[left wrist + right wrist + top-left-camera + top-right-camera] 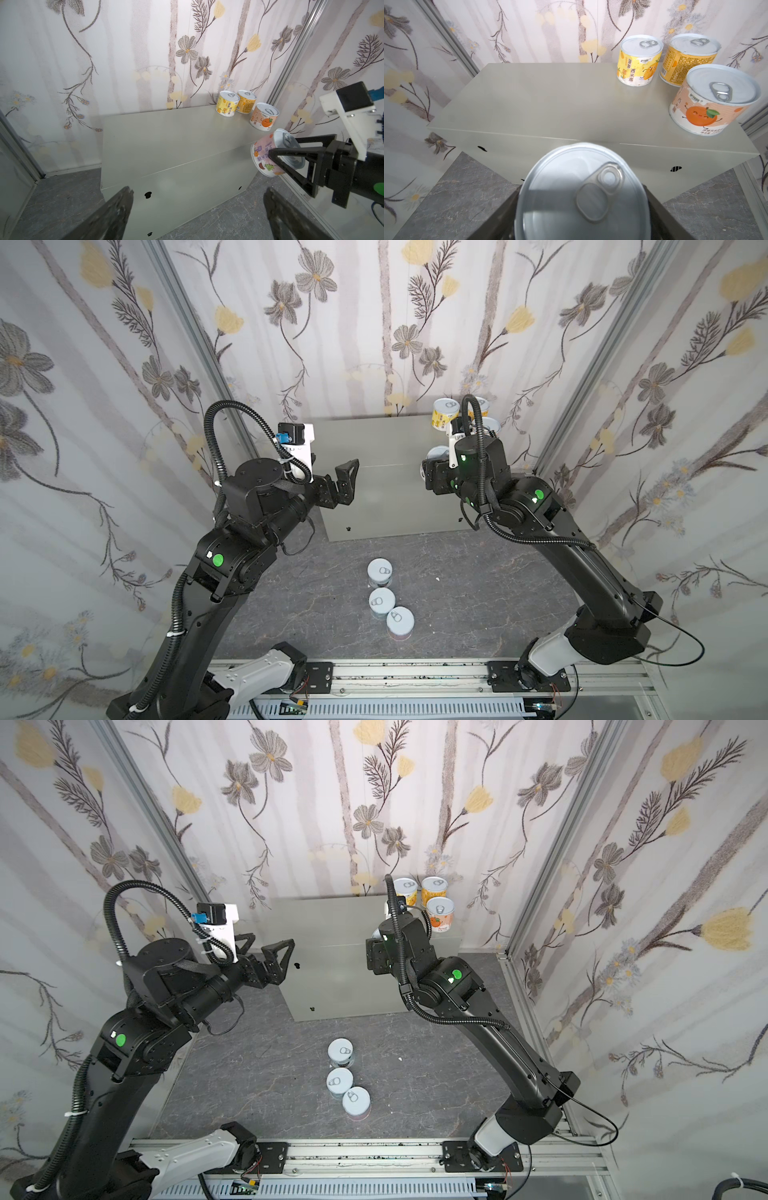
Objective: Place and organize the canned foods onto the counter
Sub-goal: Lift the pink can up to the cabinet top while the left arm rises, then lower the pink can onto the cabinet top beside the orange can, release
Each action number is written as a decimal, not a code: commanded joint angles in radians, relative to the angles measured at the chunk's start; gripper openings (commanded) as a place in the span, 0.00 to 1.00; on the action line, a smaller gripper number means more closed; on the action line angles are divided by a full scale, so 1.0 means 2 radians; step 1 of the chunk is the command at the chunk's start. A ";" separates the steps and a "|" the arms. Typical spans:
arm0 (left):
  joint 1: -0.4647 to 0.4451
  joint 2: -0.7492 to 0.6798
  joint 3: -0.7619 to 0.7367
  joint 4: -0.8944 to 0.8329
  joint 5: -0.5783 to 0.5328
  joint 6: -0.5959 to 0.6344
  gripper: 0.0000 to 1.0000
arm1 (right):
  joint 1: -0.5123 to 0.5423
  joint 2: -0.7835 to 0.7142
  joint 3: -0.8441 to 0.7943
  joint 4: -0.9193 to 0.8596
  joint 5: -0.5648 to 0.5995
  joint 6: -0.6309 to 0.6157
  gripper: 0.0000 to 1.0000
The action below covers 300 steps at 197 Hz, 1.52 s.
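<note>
The right gripper (286, 148) is clamped on a pink-labelled tin (264, 153), one finger across its lid side and one behind. The tin is carried tilted, clear of any surface, with its pull-tab lid (581, 197) facing the wrist camera. It hangs at the right end of the counter (374, 448), close to the front edge; whether it is over the top or just short of the edge cannot be told. Three tins stand upright in the counter's right rear corner: a yellow tin (639, 62) and an orange printed tin (685, 60) side by side against the back wall, and an orange-fruit tin (708, 104) in front of them near the right edge. The rest of the top, from middle to left edge, is open surface. The left gripper (268, 946) hovers at the counter's left front with jaws wide apart, gripping nothing and well apart from the right arm. Three floor tins (381, 601) stand upright in a close line on the dark marbled floor (478, 593), between the two arms and clear of the counter's front face, with open floor on either side.
</note>
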 commanded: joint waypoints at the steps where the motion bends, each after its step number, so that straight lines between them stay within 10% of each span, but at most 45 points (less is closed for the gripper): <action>1: 0.000 0.005 0.010 -0.001 -0.005 0.020 1.00 | -0.012 0.019 0.031 0.010 0.015 -0.012 0.66; 300: 0.067 0.113 0.062 0.041 0.101 0.033 1.00 | -0.129 0.188 0.203 -0.005 -0.086 -0.035 0.81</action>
